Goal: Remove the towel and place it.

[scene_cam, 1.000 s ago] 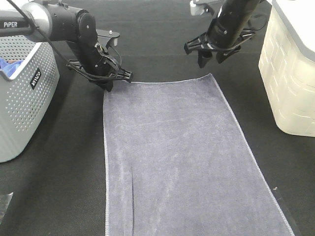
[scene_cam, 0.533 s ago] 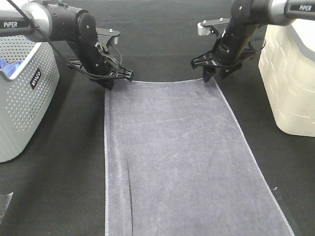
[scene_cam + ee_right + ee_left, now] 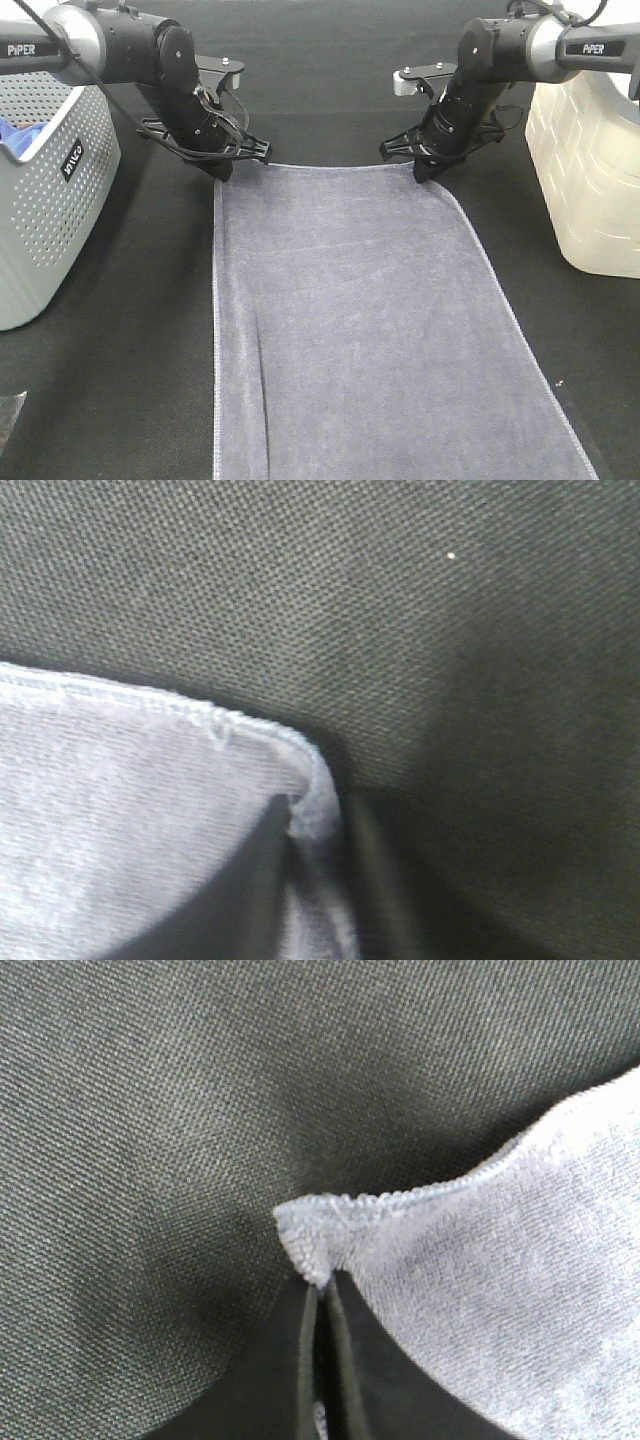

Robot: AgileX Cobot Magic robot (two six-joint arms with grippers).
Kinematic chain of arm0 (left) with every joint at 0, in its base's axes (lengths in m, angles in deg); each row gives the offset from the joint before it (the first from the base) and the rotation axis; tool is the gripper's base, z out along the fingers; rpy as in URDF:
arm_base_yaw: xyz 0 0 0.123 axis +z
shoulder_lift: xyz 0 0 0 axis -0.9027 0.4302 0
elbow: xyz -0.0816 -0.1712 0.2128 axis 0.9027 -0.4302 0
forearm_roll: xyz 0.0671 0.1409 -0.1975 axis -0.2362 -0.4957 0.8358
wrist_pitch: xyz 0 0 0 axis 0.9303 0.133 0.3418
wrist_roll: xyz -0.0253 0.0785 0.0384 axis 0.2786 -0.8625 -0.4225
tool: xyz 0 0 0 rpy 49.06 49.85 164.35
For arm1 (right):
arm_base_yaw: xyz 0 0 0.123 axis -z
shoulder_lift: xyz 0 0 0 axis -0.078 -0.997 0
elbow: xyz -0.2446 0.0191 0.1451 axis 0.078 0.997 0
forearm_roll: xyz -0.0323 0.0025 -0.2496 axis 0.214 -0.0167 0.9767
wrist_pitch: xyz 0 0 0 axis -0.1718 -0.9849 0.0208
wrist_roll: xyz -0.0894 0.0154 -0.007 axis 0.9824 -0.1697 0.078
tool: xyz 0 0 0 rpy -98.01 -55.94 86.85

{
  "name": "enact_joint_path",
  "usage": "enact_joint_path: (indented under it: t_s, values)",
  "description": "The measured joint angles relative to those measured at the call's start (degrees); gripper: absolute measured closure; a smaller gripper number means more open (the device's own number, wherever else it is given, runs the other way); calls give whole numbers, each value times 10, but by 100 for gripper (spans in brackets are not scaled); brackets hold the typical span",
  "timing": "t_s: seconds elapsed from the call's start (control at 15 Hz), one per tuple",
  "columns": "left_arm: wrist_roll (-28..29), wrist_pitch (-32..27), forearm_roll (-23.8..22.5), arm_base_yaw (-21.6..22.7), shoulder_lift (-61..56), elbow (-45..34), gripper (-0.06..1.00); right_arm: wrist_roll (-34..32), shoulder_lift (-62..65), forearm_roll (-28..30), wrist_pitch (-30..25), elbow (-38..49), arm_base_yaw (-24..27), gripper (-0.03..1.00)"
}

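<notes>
The greyish-lavender towel (image 3: 360,320) lies flat on the black table, its long side running from the far edge toward the camera. My left gripper (image 3: 222,168) is shut on the towel's far left corner; the left wrist view shows the hem corner (image 3: 318,1228) pinched between the closed fingers. My right gripper (image 3: 422,172) is down on the far right corner; the right wrist view shows that corner (image 3: 305,800) between the two fingers, which are closing on it.
A grey perforated basket (image 3: 45,200) with a blue cloth (image 3: 22,135) inside stands at the left. A white plastic bin (image 3: 590,160) stands at the right. Black table cloth (image 3: 110,380) surrounds the towel.
My right gripper came down from above the table onto the towel's far right corner and is closing on it. The far hem shifted slightly. The left gripper stayed put.
</notes>
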Motion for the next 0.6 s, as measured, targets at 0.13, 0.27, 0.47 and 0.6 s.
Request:
enact_joint_path:
  t_s: [0.13,0.27,0.47,0.6]
  values:
    - [0,1,0,0,0,0,94,0,0,0,0,0,0,97]
    - [0,1,1,0,0,0,94,-1,-1,0,-17,-11,-1,97]
    - [0,2,-10,0,0,0,94,-25,-1,25,-69,-70,-1,97]
    - [0,7,-45,0,-2,0,94,-48,1,56,-96,-124,-3,97]
